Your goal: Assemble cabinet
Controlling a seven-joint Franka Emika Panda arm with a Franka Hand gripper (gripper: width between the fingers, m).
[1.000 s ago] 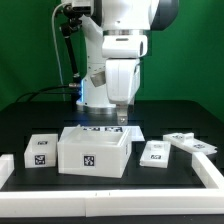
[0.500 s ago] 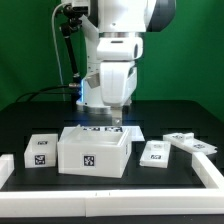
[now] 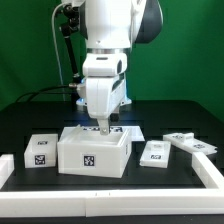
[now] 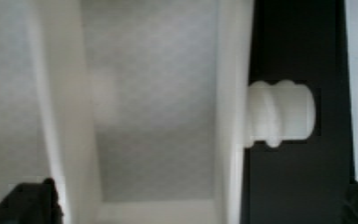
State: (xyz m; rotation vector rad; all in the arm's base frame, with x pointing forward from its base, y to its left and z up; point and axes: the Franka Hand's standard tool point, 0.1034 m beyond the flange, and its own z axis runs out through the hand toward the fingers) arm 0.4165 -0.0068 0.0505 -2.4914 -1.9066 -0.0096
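Observation:
The white open-topped cabinet body (image 3: 93, 152) stands in the middle of the black table, a marker tag on its front. My gripper (image 3: 103, 129) hangs straight down over its back part, fingertips at the rim. In the wrist view I look down into the body (image 4: 149, 110), past its side wall (image 4: 229, 120), which has a white round knob (image 4: 279, 113) on its outside. One dark fingertip (image 4: 34, 202) shows at the frame's edge, and the jaws stand apart with nothing between them. A white tagged box (image 3: 41, 150) lies at the exterior view's left. A small tagged panel (image 3: 157, 153) lies at its right.
A flat white tagged piece (image 3: 190, 143) lies at the far right of the exterior view. The marker board (image 3: 128, 130) lies behind the cabinet body. A white raised border (image 3: 110, 204) runs along the table's front and sides. The robot's base stands behind.
The arm has moved towards the exterior view's left and down, so the gripper now sits at the rim of the cabinet body. The loose parts have not moved.

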